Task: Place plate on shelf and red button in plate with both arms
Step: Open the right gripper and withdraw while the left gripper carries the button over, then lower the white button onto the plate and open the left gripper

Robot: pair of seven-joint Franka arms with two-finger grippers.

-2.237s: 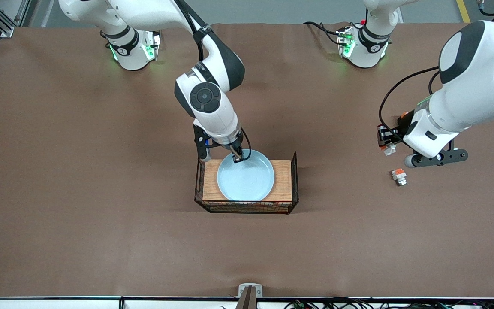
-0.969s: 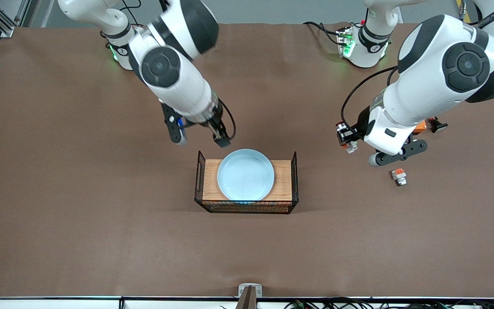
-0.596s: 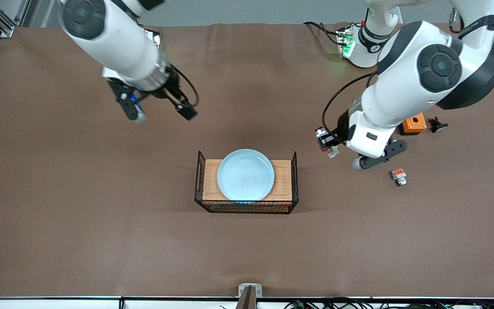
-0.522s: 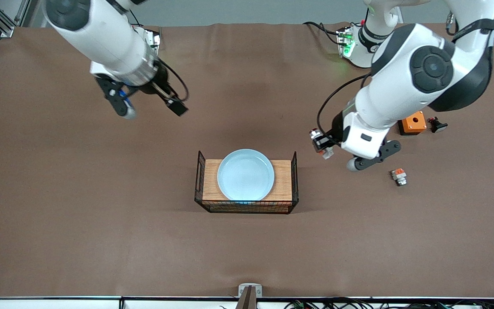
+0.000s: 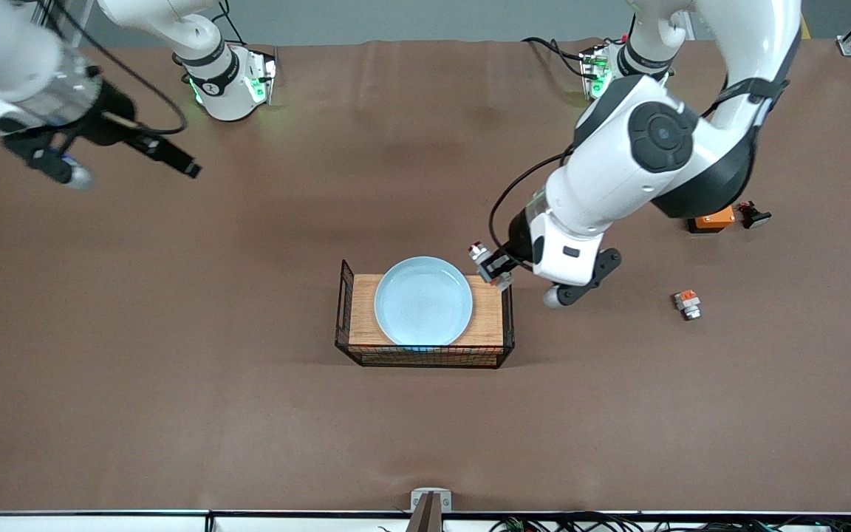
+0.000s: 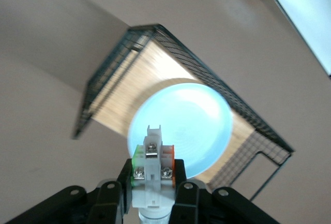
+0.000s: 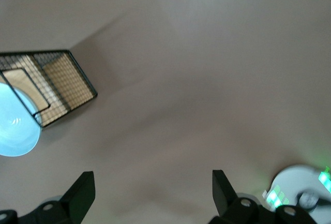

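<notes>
The pale blue plate [image 5: 422,301] lies in a black wire basket [image 5: 425,359] with a wooden floor at the table's middle. My left gripper [image 5: 493,269] is shut on the red button [image 5: 490,264] and holds it over the basket's end wall toward the left arm's end, beside the plate's rim. In the left wrist view the button [image 6: 152,164] sits between my fingers [image 6: 110,199], with the plate [image 6: 191,115] and basket [image 6: 103,87] below. My right gripper [image 5: 179,162] is open and empty, up over bare table toward the right arm's end. The right wrist view [image 7: 152,193] shows the plate [image 7: 13,125] far off.
Toward the left arm's end lie a stubby white piece with an orange top [image 5: 687,304], an orange box [image 5: 709,219] and a small black part [image 5: 754,215]. The arm bases [image 5: 230,81] stand along the table's edge farthest from the front camera.
My right gripper let go of the plate's rim and swung away toward the right arm's end. My left gripper carried the red button from the left arm's end to the basket.
</notes>
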